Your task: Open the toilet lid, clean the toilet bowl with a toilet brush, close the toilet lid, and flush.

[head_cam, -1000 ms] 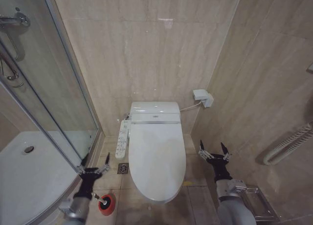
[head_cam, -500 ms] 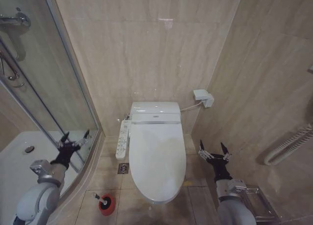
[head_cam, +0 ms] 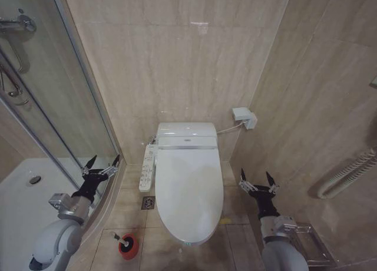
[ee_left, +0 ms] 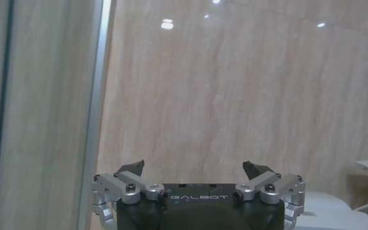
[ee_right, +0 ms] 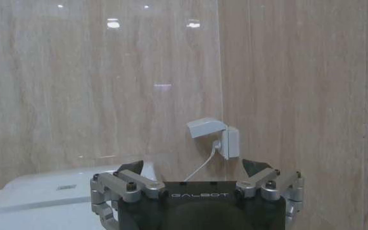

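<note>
The toilet lid (head_cam: 189, 194) lies shut over the toilet bowl, whose inside is hidden; the white button panel (head_cam: 147, 168) runs along its left side. On the floor tiles left of the toilet's front stands the toilet brush (head_cam: 128, 245), black in its red cup holder. My left gripper (head_cam: 101, 164) hangs open in the air by the shower's glass edge, above the brush and left of the panel. My right gripper (head_cam: 257, 179) is open too, raised right of the toilet near the wall. Both wrist views show spread fingers, left gripper (ee_left: 193, 168) and right gripper (ee_right: 197, 167), holding nothing.
A glass shower enclosure (head_cam: 65, 124) with a white tray (head_cam: 23, 212) fills the left. A floor drain (head_cam: 148, 203) sits beside the toilet. A wall outlet (head_cam: 244, 116) with cable is right of the tank (head_cam: 187, 131). A coiled white cord is on the right wall.
My left arm rose from just above the brush, swung out to the left toward the shower glass, then shifted a little back to the right. The right arm stayed still.
</note>
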Controlling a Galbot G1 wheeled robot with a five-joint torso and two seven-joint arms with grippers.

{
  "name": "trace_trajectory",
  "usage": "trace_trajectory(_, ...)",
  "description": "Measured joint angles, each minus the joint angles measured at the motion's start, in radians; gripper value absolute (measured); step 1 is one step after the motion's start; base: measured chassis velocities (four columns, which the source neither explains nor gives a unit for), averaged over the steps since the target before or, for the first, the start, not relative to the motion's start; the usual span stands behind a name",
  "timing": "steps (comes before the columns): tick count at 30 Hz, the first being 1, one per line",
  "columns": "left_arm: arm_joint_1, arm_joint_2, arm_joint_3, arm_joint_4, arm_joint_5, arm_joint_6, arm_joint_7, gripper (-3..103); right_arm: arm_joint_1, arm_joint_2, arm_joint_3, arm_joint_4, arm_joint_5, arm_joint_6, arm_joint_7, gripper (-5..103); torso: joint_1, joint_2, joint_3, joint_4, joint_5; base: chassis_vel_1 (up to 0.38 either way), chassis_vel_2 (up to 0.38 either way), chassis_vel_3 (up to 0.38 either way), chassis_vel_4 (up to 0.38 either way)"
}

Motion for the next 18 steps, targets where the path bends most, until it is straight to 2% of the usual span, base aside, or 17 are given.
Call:
trace_trajectory(4, 0.003, -0.011, 0.004, 0.026, 0.013, -0.034, 0.003, 100, 0.000, 0.000, 0.000, 0.000, 0.000, 0.000, 0.000, 100, 0.000, 0.000, 0.000, 0.0001, -0.0001, 0.000, 0.000, 0.000, 0.000)
trace_trajectory(18, -0.012, -0.019, 0.014, 0.040, 0.010, -0.035, -0.011, 100, 0.000, 0.000, 0.000, 0.000, 0.000, 0.000, 0.000, 100, 0.000, 0.000, 0.000, 0.0000, 0.0001, 0.000, 0.000, 0.000, 0.000)
